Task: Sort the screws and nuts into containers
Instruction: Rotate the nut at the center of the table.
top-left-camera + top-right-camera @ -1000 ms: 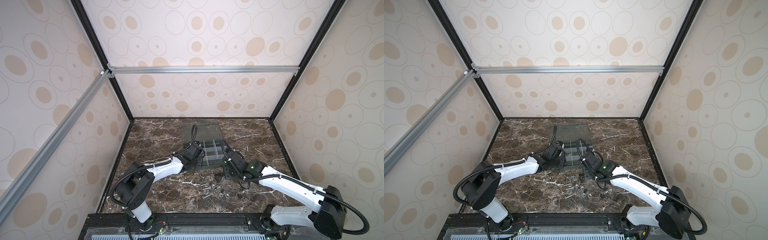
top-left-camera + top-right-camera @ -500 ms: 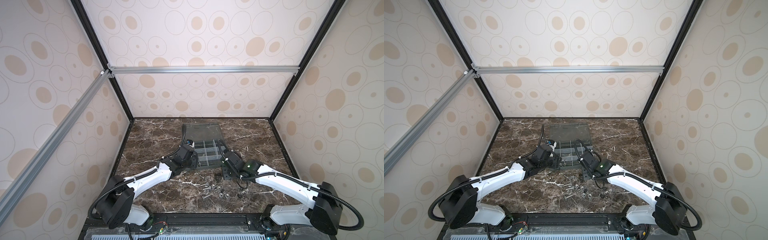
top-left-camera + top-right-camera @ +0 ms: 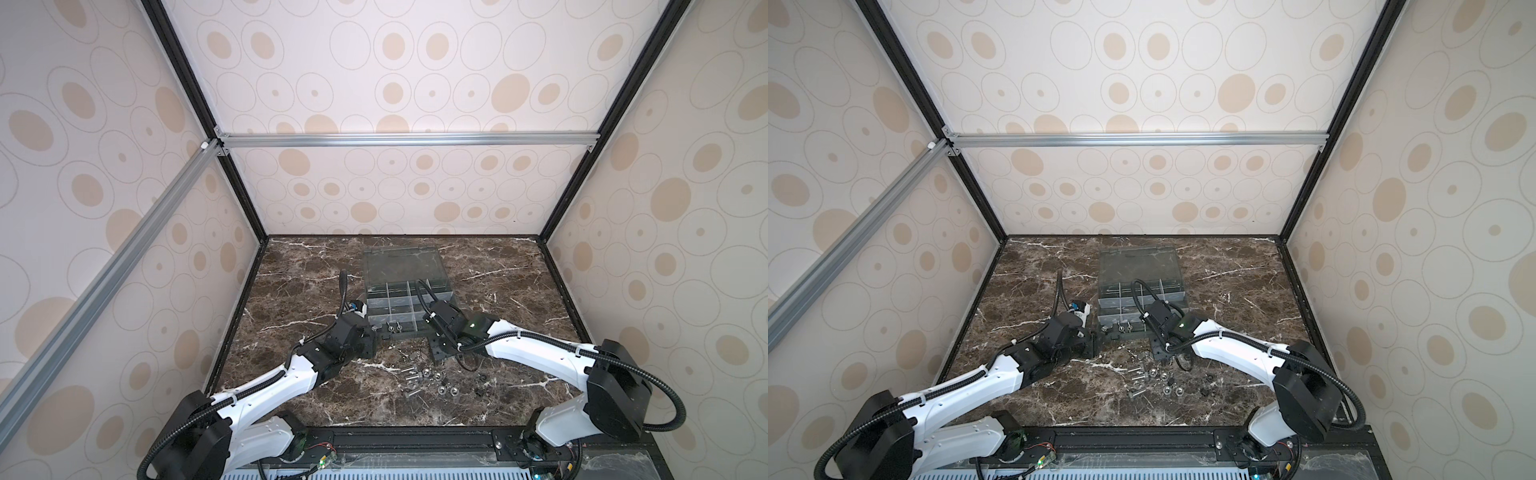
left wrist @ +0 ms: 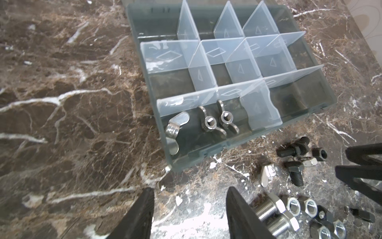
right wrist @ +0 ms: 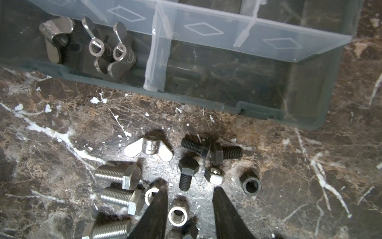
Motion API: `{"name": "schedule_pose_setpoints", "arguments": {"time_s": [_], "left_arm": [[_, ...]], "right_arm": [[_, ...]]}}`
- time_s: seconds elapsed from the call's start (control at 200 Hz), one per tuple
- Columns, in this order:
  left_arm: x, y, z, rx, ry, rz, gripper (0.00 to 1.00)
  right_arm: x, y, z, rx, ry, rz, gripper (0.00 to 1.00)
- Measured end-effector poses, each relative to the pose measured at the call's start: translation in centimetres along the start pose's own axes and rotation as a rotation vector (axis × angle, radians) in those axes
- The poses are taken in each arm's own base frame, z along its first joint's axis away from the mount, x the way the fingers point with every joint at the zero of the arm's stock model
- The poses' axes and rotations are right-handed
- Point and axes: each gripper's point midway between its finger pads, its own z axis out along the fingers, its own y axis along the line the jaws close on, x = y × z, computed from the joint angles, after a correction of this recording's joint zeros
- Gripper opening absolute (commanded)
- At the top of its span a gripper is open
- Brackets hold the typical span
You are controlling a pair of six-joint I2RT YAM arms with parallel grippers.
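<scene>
The smoky-grey organiser box (image 3: 409, 305) (image 3: 1142, 297) lies open, its containers (image 4: 244, 68) split by pale dividers. Three silver wing nuts (image 4: 206, 124) (image 5: 93, 47) lie in the near-left compartment. Loose screws (image 5: 119, 178) (image 4: 268, 211) and nuts (image 5: 177, 216) (image 4: 293, 205) lie in a pile (image 3: 424, 378) (image 3: 1154, 378) in front of the box. My left gripper (image 4: 190, 192) (image 3: 375, 331) is open and empty over bare table by the box's near-left corner. The right gripper (image 5: 189, 188) (image 3: 438, 353) is open, pointing down over the pile, with a silver nut lying between its fingers.
A wing nut (image 5: 148, 149) and black screws (image 5: 206, 149) lie between the pile and the box's front wall (image 5: 206, 99). The box's clear lid (image 3: 401, 266) lies flat behind it. Patterned walls (image 3: 124, 291) enclose the marble table (image 3: 299, 291) on three sides.
My left gripper has drawn back from over the box's near-left compartment to its corner, with its jaws wider apart. The right gripper has moved a little left and down.
</scene>
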Motion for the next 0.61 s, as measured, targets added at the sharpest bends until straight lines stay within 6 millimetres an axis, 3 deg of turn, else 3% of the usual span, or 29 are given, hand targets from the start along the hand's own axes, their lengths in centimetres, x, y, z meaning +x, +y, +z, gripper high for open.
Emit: {"name": "schedule_pose_setpoints", "arguments": {"time_s": [0.605], "left_arm": [[2.0,2.1,-1.8,-0.015,-0.034,-0.09,0.57]], "right_arm": [[0.3,2.2,2.3,-0.073,0.065,-0.16,0.4]]}}
